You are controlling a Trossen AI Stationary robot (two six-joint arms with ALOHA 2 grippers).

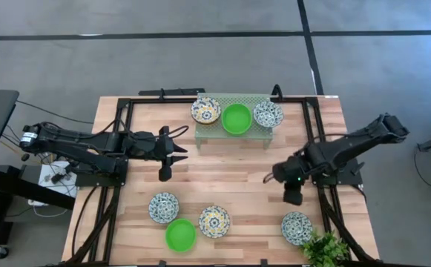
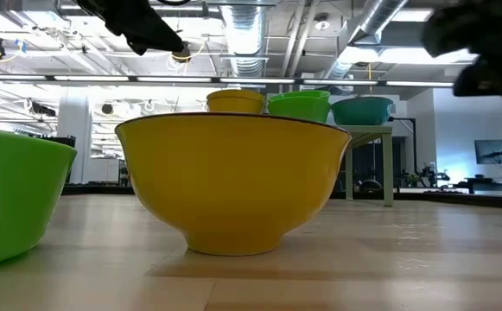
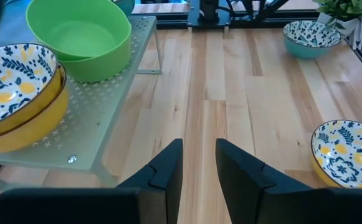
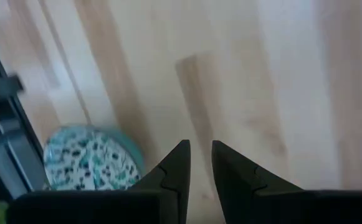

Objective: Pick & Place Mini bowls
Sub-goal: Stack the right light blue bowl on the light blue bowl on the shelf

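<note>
High view: we see a pale green rack [image 1: 234, 135] at the table's far edge carrying bowls: two stacked yellow-patterned bowls [image 1: 205, 110], two stacked plain green bowls [image 1: 237, 119] and a blue-green patterned bowl [image 1: 268, 114]. Near the front edge sit a blue-green bowl [image 1: 163, 207], a green bowl [image 1: 180, 235], a yellow-centred bowl [image 1: 214, 221] and, well apart to the right, another blue-green bowl [image 1: 296, 227] beside a plant [image 1: 325, 250]. The left gripper [image 1: 165, 172] hangs over bare wood mid-table; the right gripper [image 1: 294, 196] is above the wood behind the right-hand bowl.

Low view: a yellow bowl fills the middle, a green one at the left edge, the rack's bowls behind.

Left wrist view: the left gripper's fingers [image 3: 168, 168] stand slightly apart, holding nothing, over bare planks beside the rack.

Right wrist view: the right gripper's fingers [image 4: 176, 165] show a narrow gap, empty, with the blue-green bowl to the left of them.
</note>
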